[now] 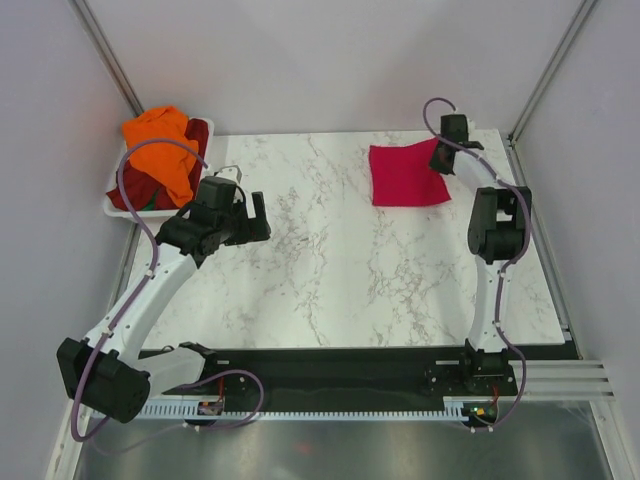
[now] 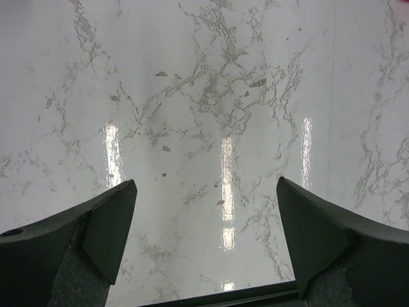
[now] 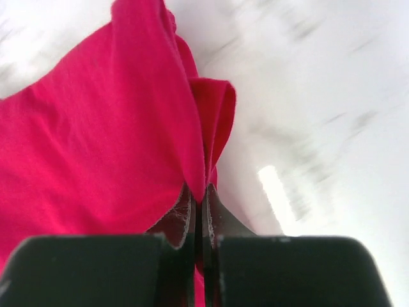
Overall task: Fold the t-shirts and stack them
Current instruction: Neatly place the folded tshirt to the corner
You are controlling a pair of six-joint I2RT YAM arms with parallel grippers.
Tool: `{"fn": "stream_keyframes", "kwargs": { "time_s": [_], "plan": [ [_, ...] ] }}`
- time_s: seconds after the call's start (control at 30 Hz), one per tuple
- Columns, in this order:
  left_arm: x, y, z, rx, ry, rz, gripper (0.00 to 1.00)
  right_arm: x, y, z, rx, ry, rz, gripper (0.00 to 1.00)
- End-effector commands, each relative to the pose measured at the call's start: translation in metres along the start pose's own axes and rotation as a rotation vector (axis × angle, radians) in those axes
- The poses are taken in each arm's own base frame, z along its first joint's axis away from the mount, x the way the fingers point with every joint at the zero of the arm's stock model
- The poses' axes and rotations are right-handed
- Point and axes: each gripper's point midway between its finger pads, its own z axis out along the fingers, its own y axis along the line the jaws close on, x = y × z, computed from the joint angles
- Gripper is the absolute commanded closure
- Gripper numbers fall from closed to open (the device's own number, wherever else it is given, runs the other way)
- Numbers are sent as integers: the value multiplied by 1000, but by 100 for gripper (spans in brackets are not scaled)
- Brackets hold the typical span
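The crimson-pink t-shirt (image 1: 404,174) lies folded into a rough square at the back right of the marble table. My right gripper (image 1: 440,160) is at its right edge, shut on a fold of the pink cloth (image 3: 160,128); in the right wrist view the cloth rises from between the closed fingers. The orange t-shirt (image 1: 165,148) lies crumpled on top of the dark maroon t-shirt (image 1: 135,190) in the white basket (image 1: 112,207) at the back left. My left gripper (image 1: 250,215) is open and empty over bare table, right of the basket; its fingertips (image 2: 115,217) stand wide apart.
The marble table top (image 1: 330,260) stretches between the two arms. Grey walls and metal frame posts close in the back and sides. The black base rail (image 1: 340,365) runs along the near edge.
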Motion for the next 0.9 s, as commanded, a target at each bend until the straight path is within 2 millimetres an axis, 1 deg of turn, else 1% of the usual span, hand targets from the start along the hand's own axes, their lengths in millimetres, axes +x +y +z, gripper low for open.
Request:
{"fn": "stream_keyframes", "kwargs": {
  "time_s": [0.0, 0.03, 0.07, 0.1, 0.13, 0.17, 0.2, 0.27, 0.3, 0.37, 0.4, 0.43, 0.47, 0.5, 0.53, 0.57, 0.6, 0.63, 0.67, 0.7, 0.73, 0.77, 0.8, 0.83, 0.87],
  "plan": [
    [-3, 4, 1, -16, -22, 24, 2, -23, -73, 18, 232, -1, -72, 100],
    [-1, 4, 2, -13, -16, 26, 2, -32, -86, 22, 253, -9, -90, 100],
    [-2, 3, 3, -12, -15, 24, 2, -59, -90, 19, 277, -67, -83, 98],
    [-1, 3, 3, -11, -13, 24, 2, -55, -98, 31, 297, -48, -92, 93],
    [-2, 2, 2, -5, -16, 24, 2, -73, -105, 34, 309, -86, -91, 56],
    [-2, 1, 2, -1, -14, 21, 2, -87, -109, 27, 328, -118, -87, 32],
    [-3, 0, 1, 5, -18, 20, 2, -90, -116, 29, 355, -124, -90, 3],
    [-5, -2, 0, 18, -28, 16, 2, -107, -127, 19, 412, -171, -92, 2],
    [-5, -4, 0, 24, -25, 16, 1, -119, -130, 8, 437, -204, -85, 2],
    [-8, -9, -3, 49, -33, 13, 1, -127, -136, -5, 475, -228, -72, 2],
    [-10, -10, -5, 59, -39, 16, 1, -140, -135, -23, 477, -264, -56, 2],
    [-11, -11, -9, 67, -52, 15, 1, -144, -134, -30, 472, -275, -45, 2],
    [-12, -11, -9, 70, -61, 20, 1, -148, -133, -47, 465, -288, -24, 2],
    [-13, -11, -12, 74, -73, 23, 0, -151, -130, -54, 446, -302, -8, 2],
    [-15, -10, -17, 80, -92, 28, 0, -141, -130, -56, 439, -280, -8, 2],
    [-18, -11, -20, 87, -110, 28, 0, -154, -125, -81, 414, -321, 13, 2],
    [-20, -13, -23, 102, -126, 31, 0, -159, -121, -91, 396, -349, 28, 2],
    [-21, -13, -29, 112, -150, 34, 0, -145, -116, -91, 386, -326, 13, 2],
    [-22, -13, -31, 116, -162, 39, 0, -157, -109, -117, 357, -378, 27, 2],
    [-25, -15, -33, 129, -179, 44, 0, -155, -104, -125, 342, -382, 17, 2],
    [-23, -14, -34, 132, -183, 48, 0, -136, -97, -124, 329, -350, -6, 2],
    [-26, -13, -40, 135, -206, 49, 0, -141, -88, -150, 293, -386, -5, 2],
    [-29, -14, -43, 143, -226, 45, 0, -141, -80, -159, 261, -414, -4, 2],
    [-30, -15, -46, 150, -243, 39, 0, -110, -76, -152, 239, -365, -27, 2],
    [-33, -16, -54, 164, -274, 25, 0, -112, -62, -179, 134, -406, -18, 2]
  ]
}}
